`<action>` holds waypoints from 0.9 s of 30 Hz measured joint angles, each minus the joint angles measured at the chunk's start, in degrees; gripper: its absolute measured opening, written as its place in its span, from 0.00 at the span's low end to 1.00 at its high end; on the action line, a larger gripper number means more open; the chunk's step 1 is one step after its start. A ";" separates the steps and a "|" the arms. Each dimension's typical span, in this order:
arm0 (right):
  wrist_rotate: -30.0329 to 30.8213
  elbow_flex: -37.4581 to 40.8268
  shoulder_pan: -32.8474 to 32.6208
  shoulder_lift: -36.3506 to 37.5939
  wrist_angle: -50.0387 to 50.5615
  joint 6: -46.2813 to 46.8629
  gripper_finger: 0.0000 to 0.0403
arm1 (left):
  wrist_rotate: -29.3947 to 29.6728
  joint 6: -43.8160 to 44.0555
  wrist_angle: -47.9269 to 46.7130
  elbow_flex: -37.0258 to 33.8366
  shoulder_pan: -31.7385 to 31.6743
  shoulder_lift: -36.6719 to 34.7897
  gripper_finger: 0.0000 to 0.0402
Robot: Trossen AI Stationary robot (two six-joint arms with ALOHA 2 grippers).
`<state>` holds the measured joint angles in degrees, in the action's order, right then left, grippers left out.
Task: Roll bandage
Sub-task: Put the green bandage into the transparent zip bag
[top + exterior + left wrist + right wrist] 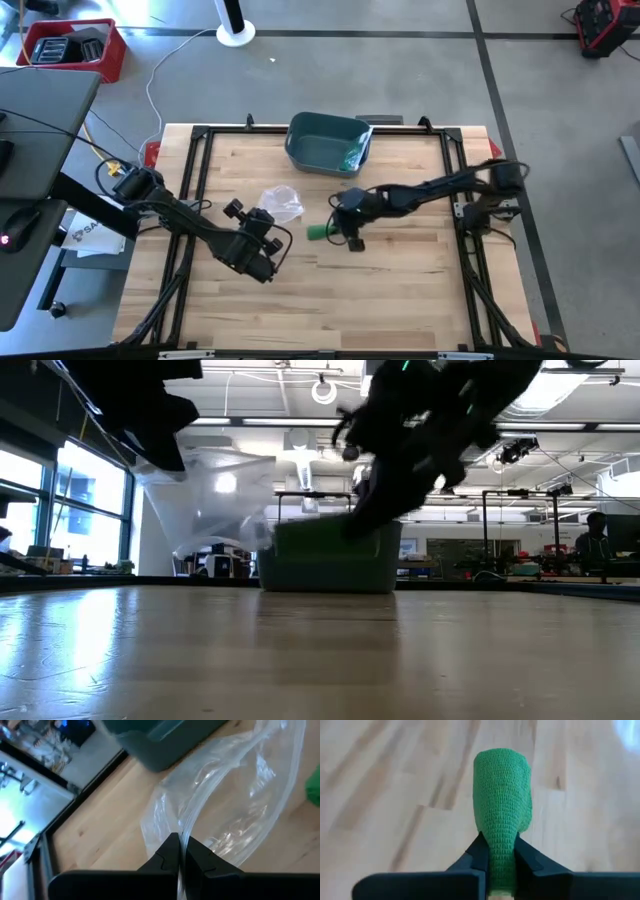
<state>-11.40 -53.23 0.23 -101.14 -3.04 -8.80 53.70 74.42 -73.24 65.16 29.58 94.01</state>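
While right tool [500,857] clenches green bandage [502,795], left tool [179,856] pinches clear bag [235,805]; slack grip risks bandage unwinding on counter [400,290]

- A light wooden table [400,290] with a black frame around its edges carries everything.
- A teal bin [327,143] sits at its far edge.
- A clear plastic bag [281,203] is near the middle.
- A green bandage [320,231] is just beside the bag.
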 joint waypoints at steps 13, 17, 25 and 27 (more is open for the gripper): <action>21.88 -0.04 -8.82 13.46 0.11 4.93 0.07 | -1.37 -18.17 31.87 -3.73 -5.49 3.62 0.00; 21.92 -0.04 -8.74 10.65 -2.33 4.74 0.09 | -2.35 -25.08 38.73 -3.71 -6.70 3.62 0.00; 23.99 -0.04 -8.74 7.82 3.41 7.30 0.09 | -2.40 -22.73 39.92 -3.71 -7.19 3.62 0.00; 24.75 -0.04 -8.74 7.57 3.88 7.57 0.09 | -2.39 -21.84 41.46 -3.71 -7.19 3.62 0.00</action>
<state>13.35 -53.28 -8.51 -93.57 0.84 -1.22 51.31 52.58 -31.78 61.45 22.39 97.62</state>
